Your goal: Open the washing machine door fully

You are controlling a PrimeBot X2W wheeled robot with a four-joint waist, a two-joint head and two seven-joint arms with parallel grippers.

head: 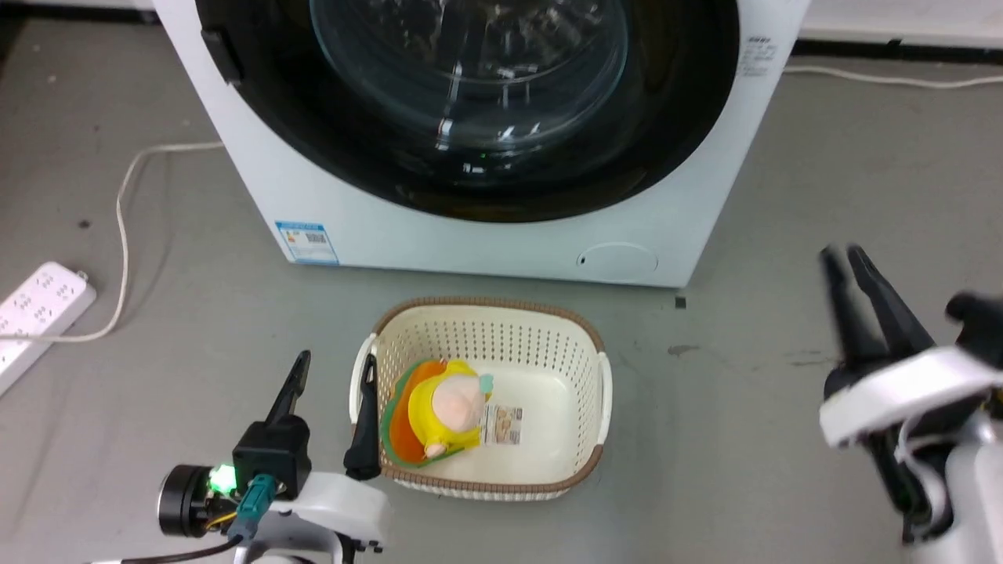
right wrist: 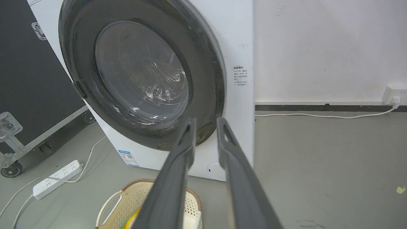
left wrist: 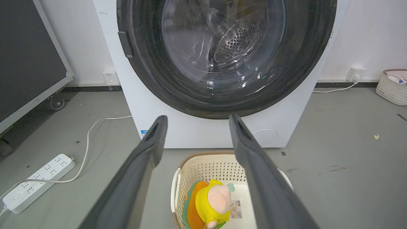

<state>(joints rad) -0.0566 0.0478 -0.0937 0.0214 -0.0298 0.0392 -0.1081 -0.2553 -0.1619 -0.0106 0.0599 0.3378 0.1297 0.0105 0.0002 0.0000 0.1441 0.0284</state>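
The left gripper (head: 335, 360) hangs in front of the washing machine (head: 470, 243) with its two fingers spread wide and nothing between them, one finger just beside the near-left rim of a cream perforated basket (head: 501, 337). The right gripper (head: 840, 252) is off the machine's right front corner, over bare floor (head: 744, 407), its fingers drawn to a narrow gap and holding nothing. The basket sits on the floor just before the machine's front. In its left half lie a yellow plush toy (head: 443, 407) on something orange and green and a small printed card (head: 501, 425); its right half is bare. The washing machine door (head: 666, 141) lies shut against the machine's front, with a small dark handle (head: 219, 55) on its left edge. Left of the machine, a white power strip (head: 39, 301) and its cable (head: 121, 235) cross the floor, and a black wheeled case (left wrist: 28, 57) stands beyond them. The floor to the machine's right is open up to the wall, where another pale basket (left wrist: 392, 87) stands.
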